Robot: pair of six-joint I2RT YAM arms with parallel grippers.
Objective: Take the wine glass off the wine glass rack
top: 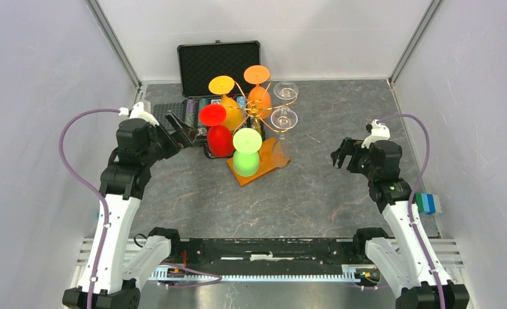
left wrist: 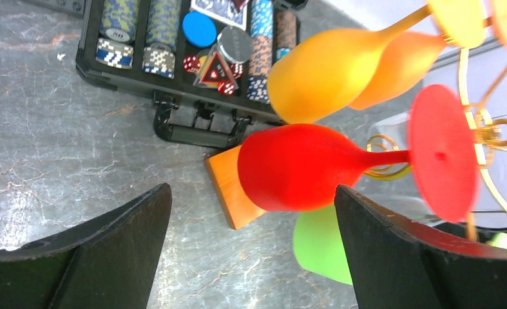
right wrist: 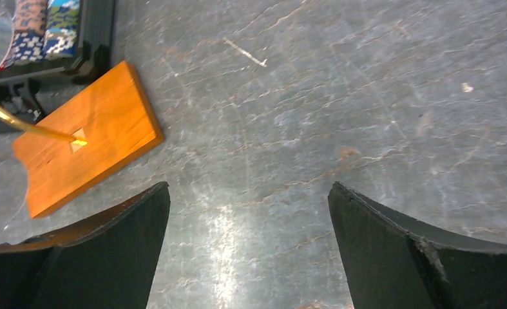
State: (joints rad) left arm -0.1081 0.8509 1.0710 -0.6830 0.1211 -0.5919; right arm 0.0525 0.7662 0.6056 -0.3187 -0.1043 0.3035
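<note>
The red opaque wine glass (left wrist: 296, 168) hangs on the golden wire rack (top: 257, 112) with its orange-brown wooden base (right wrist: 86, 135) — foot up in a curled arm, bowl mouth down, so the long axis is about upright. Nothing is taken off yet; we judge that grasping and lifting remain. Our left gripper (left wrist: 252, 193) is spread wide, facing the bowl but apart from it. The right gripper (right wrist: 247, 190) — also spread — hovers over the grey marbled table (right wrist: 366, 96), near the base.

The rack (top: 263, 172) is set mid-table (top: 192, 199), directly before the case (top: 220, 64). 6 glasses (top: 245, 151) are hung around its post. The left gripper (top: 187, 132) is held just left of it, the right gripper (top: 339, 154) well apart on the right.
</note>
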